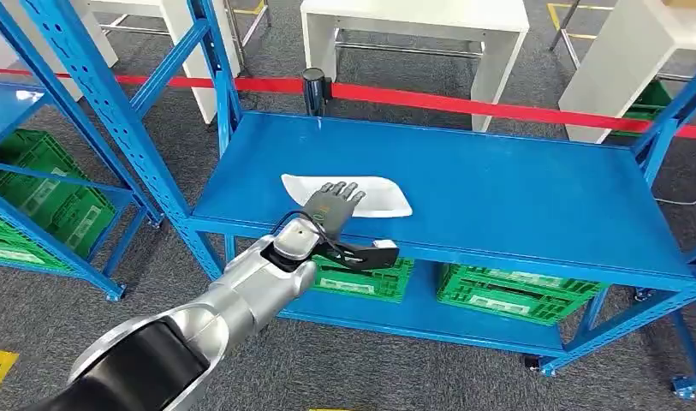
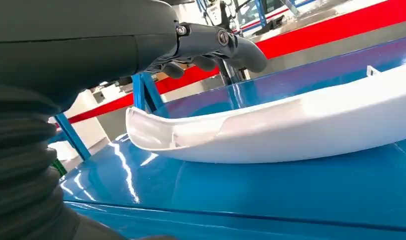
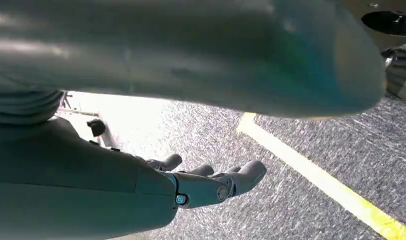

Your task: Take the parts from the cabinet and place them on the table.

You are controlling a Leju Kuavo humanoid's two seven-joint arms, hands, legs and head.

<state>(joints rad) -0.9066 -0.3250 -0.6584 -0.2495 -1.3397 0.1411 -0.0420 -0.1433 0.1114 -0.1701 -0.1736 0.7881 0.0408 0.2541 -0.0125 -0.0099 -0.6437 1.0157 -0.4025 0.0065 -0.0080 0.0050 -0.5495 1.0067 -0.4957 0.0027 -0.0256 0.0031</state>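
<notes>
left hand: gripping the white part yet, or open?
Open. In the head view the left hand has its fingers spread above the white part lying on the blue shelf; the wrist view shows fingers clear of it.

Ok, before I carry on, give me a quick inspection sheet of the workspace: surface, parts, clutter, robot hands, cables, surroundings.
Surface: blue shelf top, glossy, bare apart from one part.
Job's things: white curved part lies flat near the front edge of the shelf.
Clutter: nothing seen on the top; green crates sit on the lower shelf.
Robot hands: left robot hand is over the white curved part, fingers spread, not gripping it; right robot hand hangs over the floor, fingers apart, holding nothing.
Cables: black cable at the left wrist.
Surroundings: red barrier tape behind the shelf, white tables beyond, another blue rack to the left, yellow floor line.
</notes>
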